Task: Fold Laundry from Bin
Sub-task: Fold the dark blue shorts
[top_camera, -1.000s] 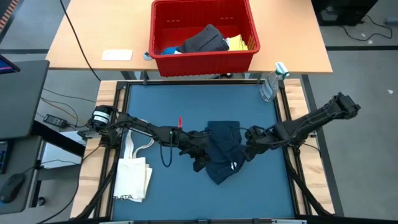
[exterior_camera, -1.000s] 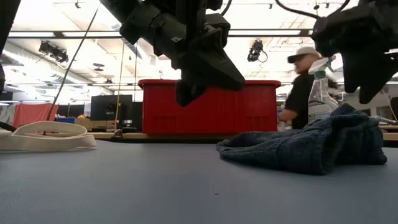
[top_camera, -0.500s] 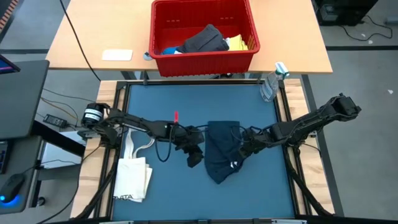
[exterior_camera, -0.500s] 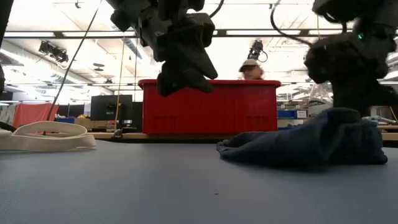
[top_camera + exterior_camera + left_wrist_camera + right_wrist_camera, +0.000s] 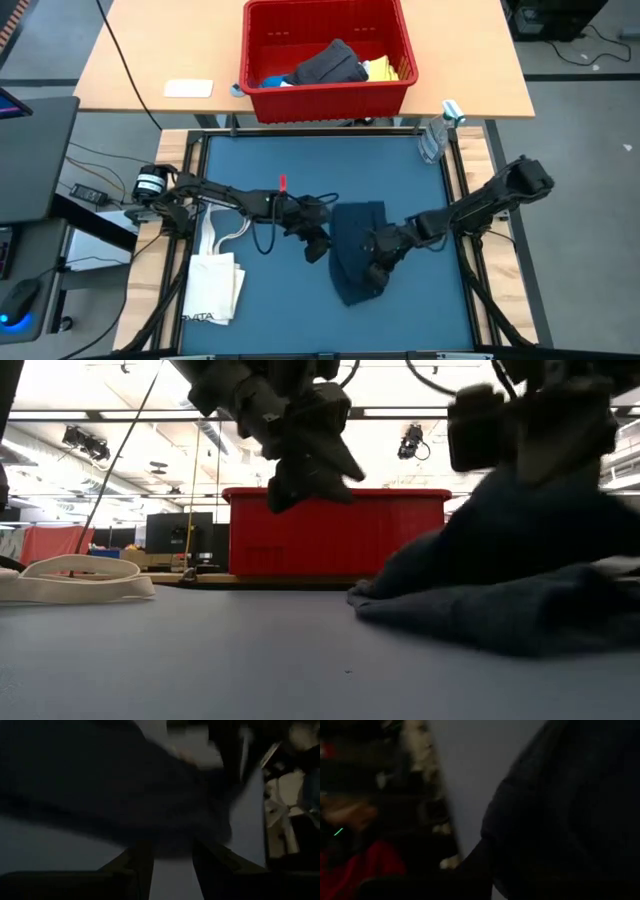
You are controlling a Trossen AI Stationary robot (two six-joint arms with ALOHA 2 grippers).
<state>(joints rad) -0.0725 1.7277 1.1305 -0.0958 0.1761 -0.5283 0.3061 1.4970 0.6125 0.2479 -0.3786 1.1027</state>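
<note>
**Folding barely begun: one garment out, the rest still binned**

Cream tote bag point(image 5: 215, 285) lies at the blue mat's point(image 5: 260, 300) left edge. Left gripper point(image 5: 316, 247) hovers beside the dark navy cloth point(image 5: 355, 255), fingers apart, empty. Right gripper point(image 5: 378, 262) appears clamped on that cloth, lifting one side, though motion blurs it. Grey, blue and yellow pieces point(image 5: 335, 66) remain in the red slotted plastic bin point(image 5: 330, 98) on the wooden table behind. Spray bottle point(image 5: 437, 135) stands right. Workshop beyond.
</note>
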